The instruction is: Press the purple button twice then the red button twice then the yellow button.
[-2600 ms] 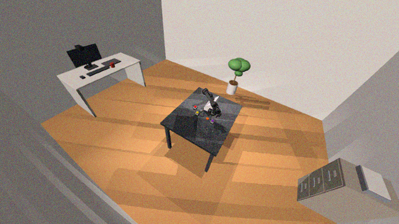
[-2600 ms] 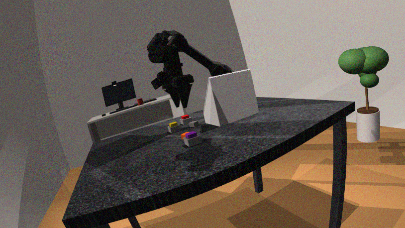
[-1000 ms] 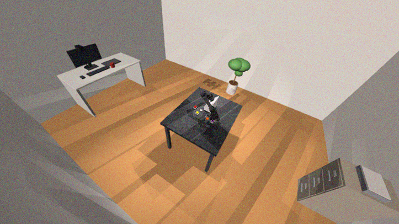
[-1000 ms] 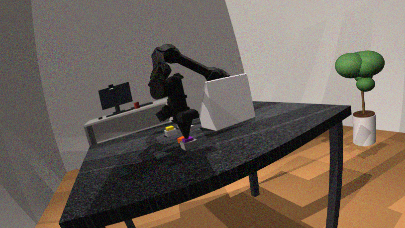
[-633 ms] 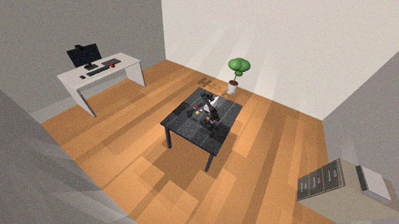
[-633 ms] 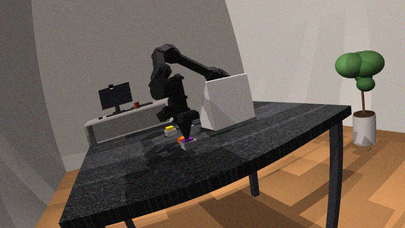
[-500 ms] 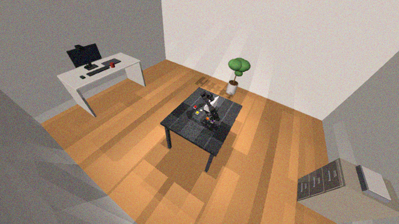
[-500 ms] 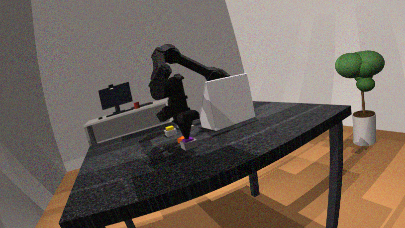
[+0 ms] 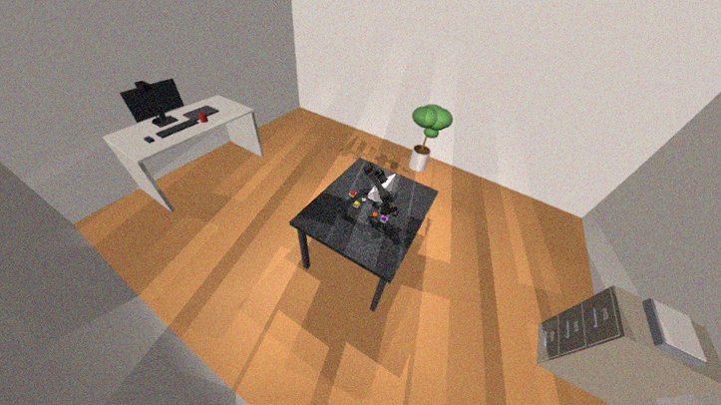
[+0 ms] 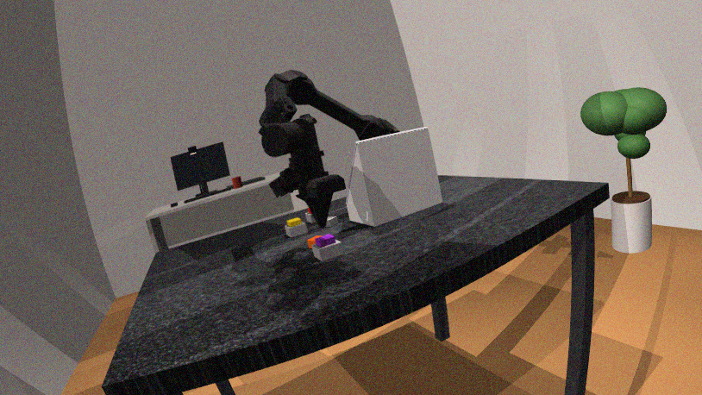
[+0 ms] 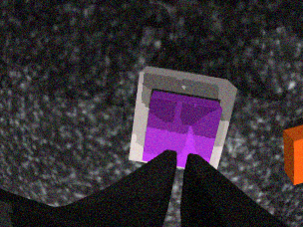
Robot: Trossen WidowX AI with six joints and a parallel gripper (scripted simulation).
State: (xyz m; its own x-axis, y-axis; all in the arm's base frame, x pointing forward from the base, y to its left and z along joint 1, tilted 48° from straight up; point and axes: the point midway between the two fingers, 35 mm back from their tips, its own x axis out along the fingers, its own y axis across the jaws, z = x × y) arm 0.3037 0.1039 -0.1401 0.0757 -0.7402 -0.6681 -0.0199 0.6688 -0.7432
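Note:
The purple button (image 11: pixel 182 124) (image 10: pixel 324 240) (image 9: pixel 384 218) sits in a light grey housing on the dark table (image 10: pixel 441 255). My gripper (image 11: pixel 179 163) (image 10: pixel 320 223) is shut and empty, pointing straight down. In the wrist view its tips lie over the near edge of the purple cap; I cannot tell if they touch it. The yellow button (image 10: pixel 293 222) (image 9: pixel 356 203) stands further back to the left. The red button (image 9: pixel 353 192) is mostly hidden behind the gripper in the exterior view.
An orange piece (image 11: pixel 294 155) (image 10: pixel 312 241) (image 9: pixel 375 214) lies close beside the purple button. A white wedge-shaped box (image 10: pixel 392 174) stands on the table in front of the arm's base. A potted plant (image 10: pixel 630 196) stands on the floor to the right.

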